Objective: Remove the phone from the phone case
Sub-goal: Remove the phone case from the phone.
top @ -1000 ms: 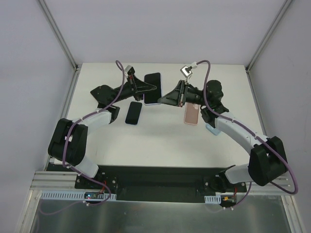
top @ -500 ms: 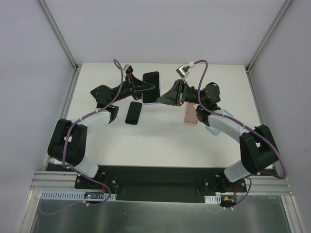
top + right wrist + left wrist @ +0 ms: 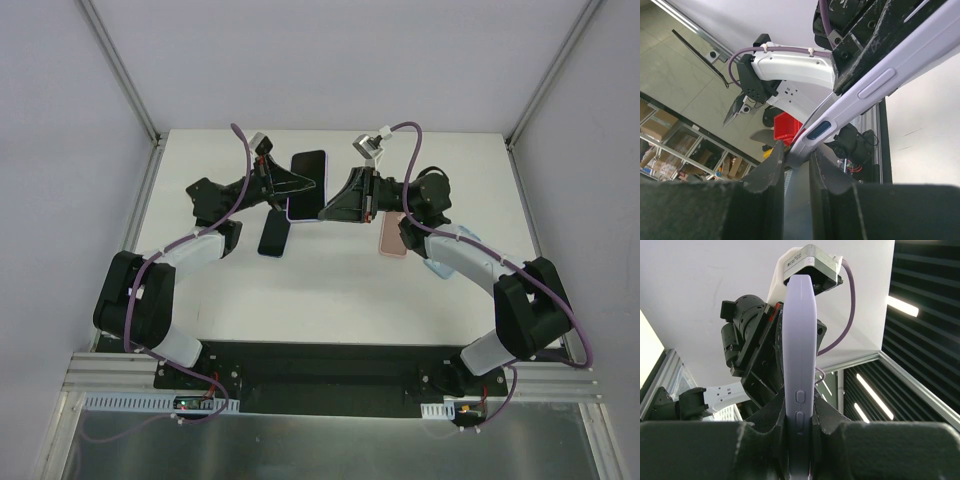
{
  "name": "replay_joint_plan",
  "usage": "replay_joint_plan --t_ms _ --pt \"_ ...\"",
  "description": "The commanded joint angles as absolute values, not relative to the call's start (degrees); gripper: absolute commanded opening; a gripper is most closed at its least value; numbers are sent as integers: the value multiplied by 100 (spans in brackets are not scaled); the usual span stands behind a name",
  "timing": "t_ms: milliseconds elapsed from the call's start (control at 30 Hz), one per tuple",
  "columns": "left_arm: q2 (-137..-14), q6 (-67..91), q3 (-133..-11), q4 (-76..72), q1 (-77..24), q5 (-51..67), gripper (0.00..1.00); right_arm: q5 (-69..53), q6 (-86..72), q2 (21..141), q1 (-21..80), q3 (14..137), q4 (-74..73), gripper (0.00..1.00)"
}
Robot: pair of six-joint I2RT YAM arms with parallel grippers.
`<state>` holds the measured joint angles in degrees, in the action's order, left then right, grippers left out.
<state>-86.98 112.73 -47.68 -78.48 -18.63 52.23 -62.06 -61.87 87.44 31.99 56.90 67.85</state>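
Top view: the phone, in its lilac phone case, was held in the air above the bench, toward 12 o'clock. The left tool pinched its 9 o'clock edge and the right tool its 4 o'clock corner. A dark handset lay at 7 o'clock of it, a pink one at 4 o'clock.

Left wrist view: the left tool was pressed on the case, seen edge-on and pointing to 12 o'clock.

Right wrist view: the right tool clamped the case, which ran toward 2 o'clock.
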Motion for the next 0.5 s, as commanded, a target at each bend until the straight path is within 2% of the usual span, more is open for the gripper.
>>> replay_joint_plan --t_ms 0,167,467 --pt "-8657 12437 -4667 -7972 -2013 5045 0 -6627 -5625 8648 3630 6205 8552 2" --pt "-8640 12384 -4641 -7928 -2013 5045 0 -6627 -5643 8675 3639 6214 8403 11" --pt "-8596 12340 -4641 -7884 -2013 5045 0 -6548 -5581 8692 3630 6196 8201 14"
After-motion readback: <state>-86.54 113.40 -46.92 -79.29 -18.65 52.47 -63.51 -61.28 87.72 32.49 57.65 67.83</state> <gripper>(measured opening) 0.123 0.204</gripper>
